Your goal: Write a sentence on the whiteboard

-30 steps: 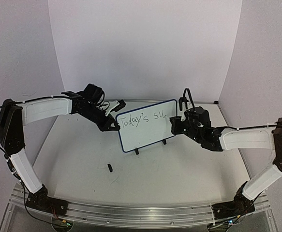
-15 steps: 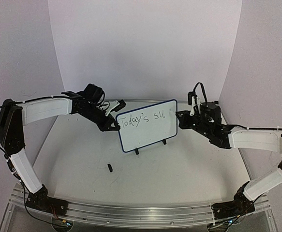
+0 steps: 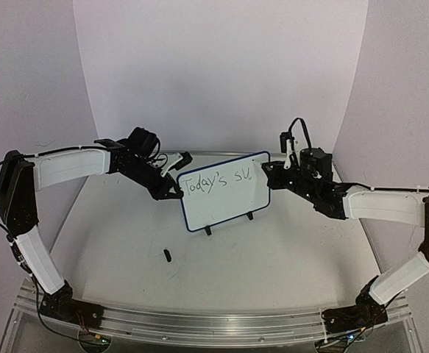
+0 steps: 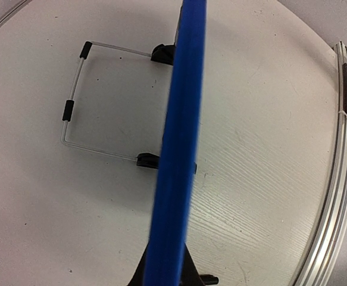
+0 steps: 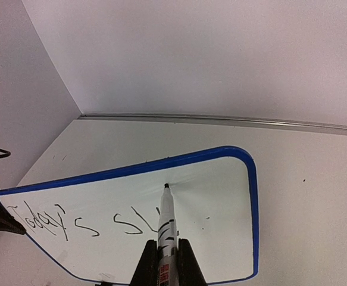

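From above, the whiteboard (image 3: 225, 202) was seen standing near the middle of the table (image 3: 288, 254), its left edge clamped by the left gripper (image 3: 176, 193). The sentence (image 3: 218, 182) was written only as far as "Today's su". The right gripper (image 3: 267, 168) was held beside the board's upper right corner. In the left wrist view, the blue rim (image 4: 176, 149) was seen edge-on, with the wire stand (image 4: 72, 110) behind it. In the right wrist view, a marker (image 5: 166, 223) was pinched between the fingers, its tip over the white face; contact could not be told.
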Robot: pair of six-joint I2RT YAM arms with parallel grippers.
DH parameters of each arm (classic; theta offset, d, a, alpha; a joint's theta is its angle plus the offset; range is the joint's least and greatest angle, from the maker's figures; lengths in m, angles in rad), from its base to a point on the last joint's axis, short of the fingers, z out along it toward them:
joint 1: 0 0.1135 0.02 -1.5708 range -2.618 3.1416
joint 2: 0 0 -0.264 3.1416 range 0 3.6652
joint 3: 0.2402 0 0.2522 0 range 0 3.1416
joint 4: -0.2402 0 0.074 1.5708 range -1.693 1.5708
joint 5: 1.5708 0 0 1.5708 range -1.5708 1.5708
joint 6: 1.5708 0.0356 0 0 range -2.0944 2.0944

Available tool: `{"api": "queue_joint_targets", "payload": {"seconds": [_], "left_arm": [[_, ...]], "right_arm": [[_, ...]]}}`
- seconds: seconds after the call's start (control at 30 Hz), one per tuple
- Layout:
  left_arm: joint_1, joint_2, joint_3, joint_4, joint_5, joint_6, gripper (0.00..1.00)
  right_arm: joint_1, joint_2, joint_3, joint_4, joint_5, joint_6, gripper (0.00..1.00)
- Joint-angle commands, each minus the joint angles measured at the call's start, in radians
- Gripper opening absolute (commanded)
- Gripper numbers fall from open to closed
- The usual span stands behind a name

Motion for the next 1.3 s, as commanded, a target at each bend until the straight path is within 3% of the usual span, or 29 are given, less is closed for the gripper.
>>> {"api": "queue_joint_targets", "payload": {"seconds": [0.0, 0.77, 1.03, 1.27], "left_arm": [[-0.01, 0.043, -0.002, -0.059, -0.084, 0.041, 0.0], [-0.01, 0.043, -0.002, -0.059, -0.086, 0.042, 0.0], [-0.01, 0.042, -0.001, -0.059, -0.087, 0.043, 0.0], [-0.01, 0.039, -0.001, -0.061, -0.087, 0.043, 0.0]], "right_arm": [[-0.005, 0.039, 0.052, 0.026, -0.003, -0.021, 0.0], [-0.004, 0.089, -0.042, 0.037, 0.028, 0.057, 0.0], [-0.005, 0.02, -0.041, 0.036, 0.077, 0.037, 0.0], [-0.003, -0.059, -0.038, 0.027, 0.028, 0.018, 0.0]]}}
